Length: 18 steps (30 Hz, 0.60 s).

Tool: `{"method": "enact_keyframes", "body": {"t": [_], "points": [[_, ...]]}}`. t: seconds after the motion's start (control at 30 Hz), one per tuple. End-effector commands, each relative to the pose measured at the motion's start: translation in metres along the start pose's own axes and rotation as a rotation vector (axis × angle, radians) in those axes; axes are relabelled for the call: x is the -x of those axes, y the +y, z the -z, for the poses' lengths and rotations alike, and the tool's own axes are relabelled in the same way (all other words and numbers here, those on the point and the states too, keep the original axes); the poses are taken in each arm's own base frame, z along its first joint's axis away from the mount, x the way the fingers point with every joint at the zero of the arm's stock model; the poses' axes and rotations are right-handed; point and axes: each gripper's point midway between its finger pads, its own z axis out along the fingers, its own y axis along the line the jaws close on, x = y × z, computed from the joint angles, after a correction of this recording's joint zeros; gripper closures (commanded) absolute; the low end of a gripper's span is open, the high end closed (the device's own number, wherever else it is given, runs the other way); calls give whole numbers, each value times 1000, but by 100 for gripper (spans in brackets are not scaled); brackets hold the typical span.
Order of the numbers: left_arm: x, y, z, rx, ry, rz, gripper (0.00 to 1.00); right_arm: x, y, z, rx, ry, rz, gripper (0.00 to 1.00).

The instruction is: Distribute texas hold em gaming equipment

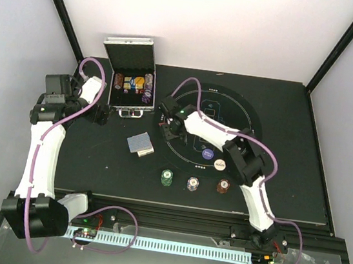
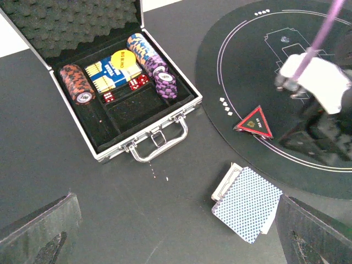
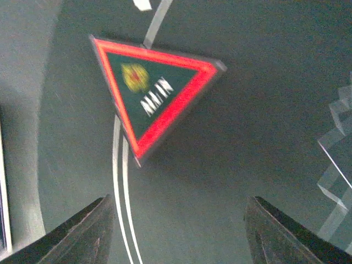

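Triangle token (image 3: 157, 91) rests on round mat (image 1: 232, 107), black table (image 1: 303, 155) between white walls (image 1: 211, 19)

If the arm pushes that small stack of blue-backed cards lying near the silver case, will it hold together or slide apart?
The card stack would probably shear apart: lower cards already poke out askew at two edges, and no band shows. Lying flat on the black table, it likely offers little edge to pinch.

The top camera looked down over the whole black table (image 1: 293, 134). The left wrist camera hung high, the right very close; both shared the red-edged triangular token (image 2: 254, 122).
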Motion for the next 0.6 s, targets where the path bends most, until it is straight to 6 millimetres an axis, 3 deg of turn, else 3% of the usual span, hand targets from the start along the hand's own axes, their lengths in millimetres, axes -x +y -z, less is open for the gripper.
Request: {"method": "enact_keyframes", "body": {"t": [0.0,0.13,0.27,0.4,0.57], "points": [[15,-4,14,-4,-42,-15,1,-16,-36,52,-43,-23,-76,32],[16,-7,14,-18,-52,-14,1,-66,-67,58,-75,27,-136,31],[17,-8,14,-27,-57,-7,1,-111,-84,56,-110,84,-159,32],[18,-9,13,-32,-61,-5,1,-133,-90,57,-117,104,-177,35],[19,-9,14,-34,-66,-3,1,-146,-95,53,-114,122,-191,42]]}}
